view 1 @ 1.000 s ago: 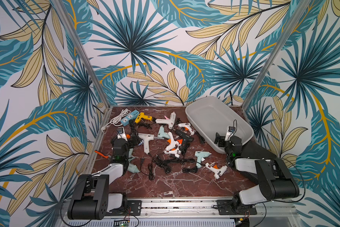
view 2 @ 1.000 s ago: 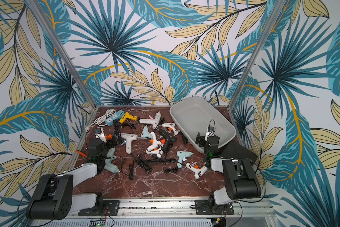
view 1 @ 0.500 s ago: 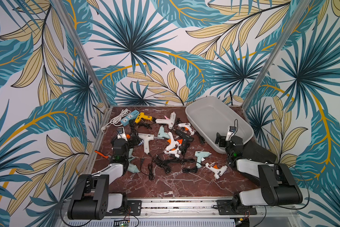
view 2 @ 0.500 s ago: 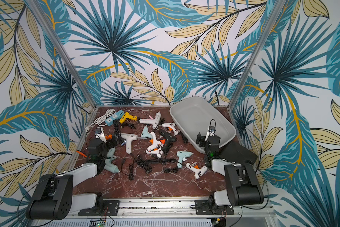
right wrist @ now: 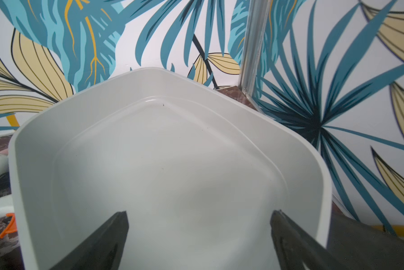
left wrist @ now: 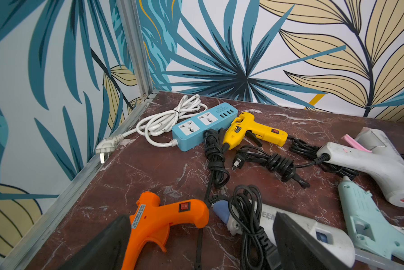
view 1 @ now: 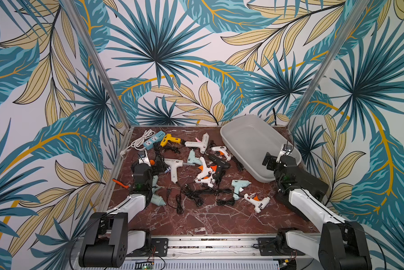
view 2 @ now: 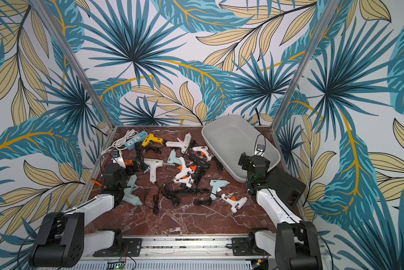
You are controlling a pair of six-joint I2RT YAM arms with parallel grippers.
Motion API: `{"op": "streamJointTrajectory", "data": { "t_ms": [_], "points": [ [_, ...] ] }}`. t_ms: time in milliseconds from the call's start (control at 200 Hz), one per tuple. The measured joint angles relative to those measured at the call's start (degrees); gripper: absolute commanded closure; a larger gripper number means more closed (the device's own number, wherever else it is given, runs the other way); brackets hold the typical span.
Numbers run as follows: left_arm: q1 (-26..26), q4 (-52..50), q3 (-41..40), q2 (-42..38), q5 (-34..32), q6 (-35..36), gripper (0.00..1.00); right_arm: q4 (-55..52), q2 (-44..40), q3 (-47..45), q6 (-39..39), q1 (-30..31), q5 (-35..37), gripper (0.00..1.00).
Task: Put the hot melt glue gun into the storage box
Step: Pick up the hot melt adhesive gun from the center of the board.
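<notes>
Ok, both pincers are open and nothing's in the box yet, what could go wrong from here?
The left pincer is at the orange glue gun with a black cord coiled beside it; closing could pinch the cord and drag the white glue gun beneath it. The tangled cords mid-table may pull neighbouring guns along on a lift. The right pincer hangs over the storage box, so a drop-off by the left arm might clash with it.
</notes>
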Motion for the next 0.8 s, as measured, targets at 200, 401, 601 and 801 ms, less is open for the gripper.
{"op": "streamJointTrajectory", "data": {
  "t_ms": [200, 401, 601, 801],
  "points": [
    [-0.2, -7.1, 2.0, -4.5, 2.3, -3.0, 0.00, -15.9, -4.9, 6.3, 4.8, 0.2, 2.2, 0.01],
    [-4.4, -14.5, 2.0, -9.8, 1.7, -6.3, 0.00, -30.6, -6.7, 10.8, 8.6, 1.8, 2.4, 0.00],
    [-8.9, -20.0, 2.0, -13.2, 1.6, -10.6, 0.00, -46.1, -8.8, 14.3, 16.1, 5.3, 3.1, 0.03],
    [-11.5, -22.1, 2.0, -15.6, 1.8, -14.2, 0.00, -59.8, -13.3, 13.7, 24.7, 8.4, 2.7, 0.09]
  ]
}}
